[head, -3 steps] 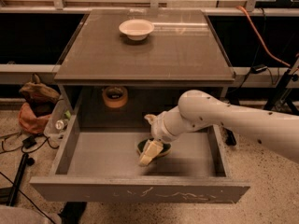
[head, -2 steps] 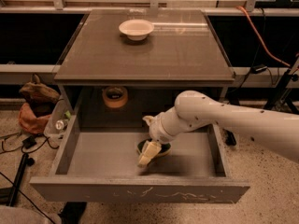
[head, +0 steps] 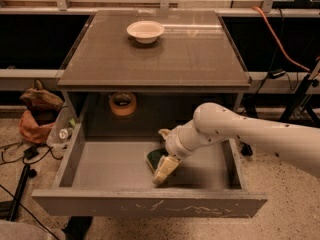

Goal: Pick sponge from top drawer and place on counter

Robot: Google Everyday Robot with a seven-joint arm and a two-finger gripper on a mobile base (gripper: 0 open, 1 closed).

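Observation:
The top drawer stands pulled open below the counter. The sponge, dark green on top with a yellow edge, lies on the drawer floor near the middle. My gripper reaches down into the drawer from the right. It is right at the sponge, covering its right side. The white arm crosses over the drawer's right wall.
A white bowl sits at the back of the counter. A round tan tape roll lies at the back of the drawer, to the left. A bag and cables lie on the floor to the left of the cabinet.
The arm has barely shifted. The gripper stays down at the sponge in the drawer, and the sponge has visibly moved a little.

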